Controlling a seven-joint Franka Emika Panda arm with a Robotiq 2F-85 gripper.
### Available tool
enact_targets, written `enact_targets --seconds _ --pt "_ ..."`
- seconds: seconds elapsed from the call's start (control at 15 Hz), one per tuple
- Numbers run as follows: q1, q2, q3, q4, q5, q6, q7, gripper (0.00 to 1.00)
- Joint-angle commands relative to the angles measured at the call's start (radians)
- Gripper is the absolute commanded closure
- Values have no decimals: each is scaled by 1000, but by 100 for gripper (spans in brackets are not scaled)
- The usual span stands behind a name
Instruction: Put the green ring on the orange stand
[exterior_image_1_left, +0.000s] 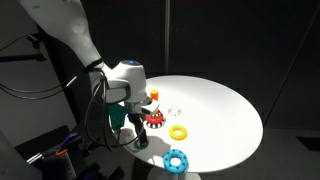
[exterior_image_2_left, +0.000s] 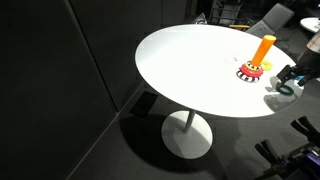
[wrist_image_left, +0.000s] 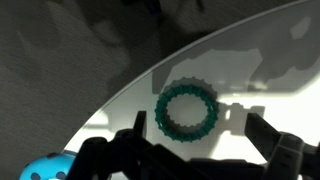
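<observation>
Gripper (wrist_image_left: 193, 128) spread wide, nothing held: we've got a finger either side of the green ring (wrist_image_left: 186, 110), lying flat by the table (wrist_image_left: 250, 60) edge, near the stand (exterior_image_1_left: 152, 104). Close off-centre and we could skid it overboard!

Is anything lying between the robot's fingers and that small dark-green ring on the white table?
No. In the wrist view, only bare white tabletop shows between the open fingers and the thin flat dark-green ring.
</observation>
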Motion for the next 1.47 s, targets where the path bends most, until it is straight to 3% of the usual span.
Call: enact_targets --seconds 0.0,1.27,1.33,1.4 --pt "-3 37 -10 23 4 25 -2 0" --pt "-21 109 12 37 55 82 -20 0" --pt "-21 108 12 37 59 84 -19 25" --pt "-23 104 14 37 64 80 -20 27"
